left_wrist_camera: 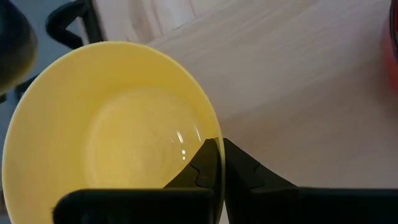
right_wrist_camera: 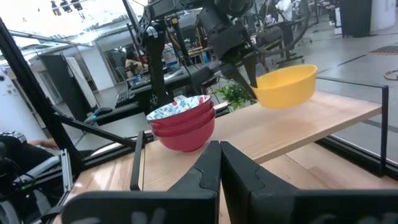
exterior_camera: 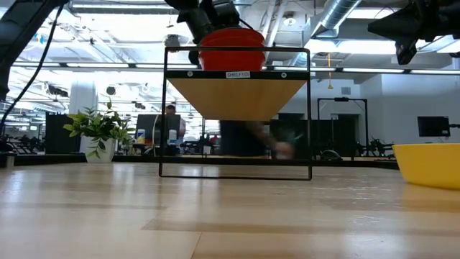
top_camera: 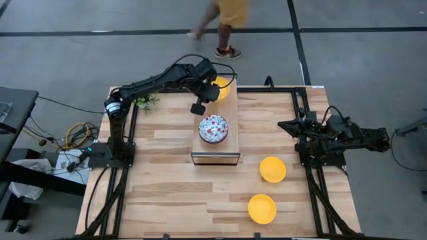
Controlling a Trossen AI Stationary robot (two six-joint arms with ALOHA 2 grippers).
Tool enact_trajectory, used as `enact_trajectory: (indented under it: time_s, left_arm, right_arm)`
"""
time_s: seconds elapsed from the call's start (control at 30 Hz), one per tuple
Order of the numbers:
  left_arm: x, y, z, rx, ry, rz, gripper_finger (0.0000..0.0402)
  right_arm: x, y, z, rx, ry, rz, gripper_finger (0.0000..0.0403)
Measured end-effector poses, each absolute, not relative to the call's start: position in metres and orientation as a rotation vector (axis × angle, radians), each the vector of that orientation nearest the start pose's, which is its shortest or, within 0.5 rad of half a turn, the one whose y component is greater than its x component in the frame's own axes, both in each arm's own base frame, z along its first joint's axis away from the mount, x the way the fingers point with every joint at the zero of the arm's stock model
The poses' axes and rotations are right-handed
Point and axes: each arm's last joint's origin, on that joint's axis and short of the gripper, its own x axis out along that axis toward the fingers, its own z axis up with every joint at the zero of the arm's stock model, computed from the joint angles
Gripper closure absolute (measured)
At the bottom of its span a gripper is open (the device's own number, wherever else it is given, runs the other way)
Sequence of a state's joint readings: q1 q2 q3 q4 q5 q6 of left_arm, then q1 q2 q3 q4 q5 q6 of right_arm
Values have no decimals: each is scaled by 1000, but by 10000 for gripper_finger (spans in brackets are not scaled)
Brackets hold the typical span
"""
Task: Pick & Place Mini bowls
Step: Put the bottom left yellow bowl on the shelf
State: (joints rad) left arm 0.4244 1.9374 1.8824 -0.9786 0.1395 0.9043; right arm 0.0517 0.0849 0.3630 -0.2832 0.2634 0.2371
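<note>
Yellow bowl (right_wrist_camera: 286,86) pinched at the rim by left gripper (top_camera: 212,93), fingers (left_wrist_camera: 205,163) clamped either side of the bowl wall; bowl hangs just above the far end of the wooden shelf (top_camera: 232,113). Just past the fingers, mid-shelf: stack of floral bowls (top_camera: 213,128), red outside, 3 nested per right wrist view. Two more yellow bowls (top_camera: 272,169) (top_camera: 262,209) on table (top_camera: 167,193), well apart from the fingers. Right gripper (top_camera: 288,126) parked at the right table edge, fingers (right_wrist_camera: 200,177) together, nothing held. Potted plant (top_camera: 145,101) by left arm.
</note>
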Motion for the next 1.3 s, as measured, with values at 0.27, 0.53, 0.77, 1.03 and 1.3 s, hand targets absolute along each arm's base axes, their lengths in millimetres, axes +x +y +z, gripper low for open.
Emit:
enact_trajectory:
  time_s: [0.27,0.53,0.77,1.03,1.3]
  left_arm:
    - [380,167,309,534,1021,-211,396]
    - [380,167,309,539,1017,-212,389]
    - [380,167,310,539,1013,-208,385]
    - [380,167,310,538,1013,-208,376]
    - [380,167,310,514,1014,-194,345]
  right_arm:
    - [72,-4,250,235,-20,-211,403]
    - [72,-4,250,235,-20,-211,403]
    - [72,-4,250,235,-20,-211,403]
    - [72,-4,250,235,-20,-211,403]
    - [72,-4,250,235,-20,-211,403]
